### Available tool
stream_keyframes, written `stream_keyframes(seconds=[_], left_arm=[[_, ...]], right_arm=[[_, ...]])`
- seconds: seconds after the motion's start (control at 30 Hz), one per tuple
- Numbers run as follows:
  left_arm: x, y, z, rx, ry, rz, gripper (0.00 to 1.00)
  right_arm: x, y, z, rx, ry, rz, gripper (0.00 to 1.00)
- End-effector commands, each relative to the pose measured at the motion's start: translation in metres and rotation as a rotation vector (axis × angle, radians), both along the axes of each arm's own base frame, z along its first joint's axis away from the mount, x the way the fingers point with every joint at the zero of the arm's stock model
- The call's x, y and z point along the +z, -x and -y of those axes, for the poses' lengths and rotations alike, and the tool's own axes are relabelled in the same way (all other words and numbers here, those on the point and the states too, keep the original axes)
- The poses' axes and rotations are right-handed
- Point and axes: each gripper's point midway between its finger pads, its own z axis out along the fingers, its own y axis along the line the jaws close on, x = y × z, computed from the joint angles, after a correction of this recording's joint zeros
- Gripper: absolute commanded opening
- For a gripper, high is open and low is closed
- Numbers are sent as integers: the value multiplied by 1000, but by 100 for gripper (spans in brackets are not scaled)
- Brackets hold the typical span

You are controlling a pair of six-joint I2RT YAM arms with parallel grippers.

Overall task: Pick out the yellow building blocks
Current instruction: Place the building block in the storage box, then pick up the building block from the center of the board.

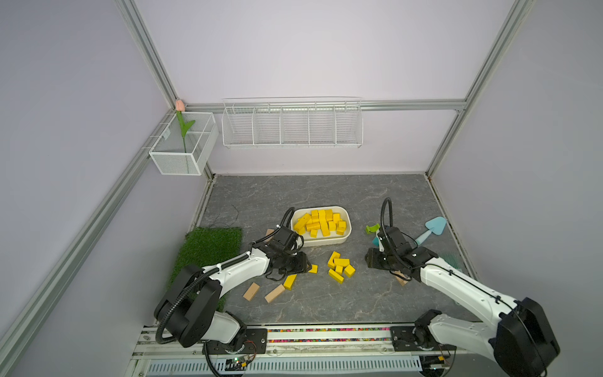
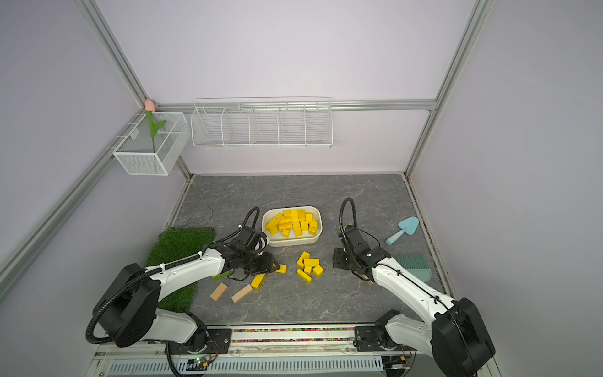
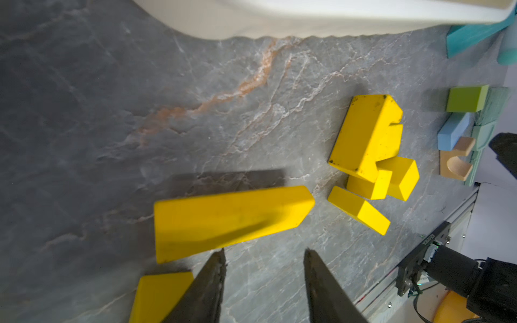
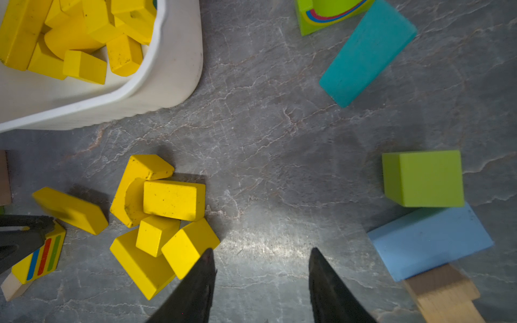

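Tabletop (image 3: pixel 112 112): yellow block (image 3: pixel 223 221) by L gripper (image 3: pixel 264 251)

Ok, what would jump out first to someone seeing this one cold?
The white oval plastic tub at mid-table, heaped with bright yellow wooden blocks. Next, a loose cluster of yellow blocks on the grey marbled tabletop just on the robot's side of it, flanked by the left end effector and right end effector, both open.

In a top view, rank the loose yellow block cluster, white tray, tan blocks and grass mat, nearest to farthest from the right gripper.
From the right gripper:
1. Yellow block cluster, right beside it.
2. White tray, behind the cluster.
3. Tan blocks, leftward, near the front.
4. Grass mat, far left edge.
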Motion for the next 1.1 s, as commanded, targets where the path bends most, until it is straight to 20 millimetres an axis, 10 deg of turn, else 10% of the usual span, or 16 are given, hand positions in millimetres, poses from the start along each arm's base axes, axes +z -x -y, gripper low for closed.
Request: stream_keyframes(seconds=[0.0,1.07], left_arm=[[-4,-6,-2,-18,-58,4,47],[-17,-39,6,18,-407,41,55]], right_arm=[[1,0,0,-8,-15,-1,55],[3,1,2,-16,-35,16,55]])
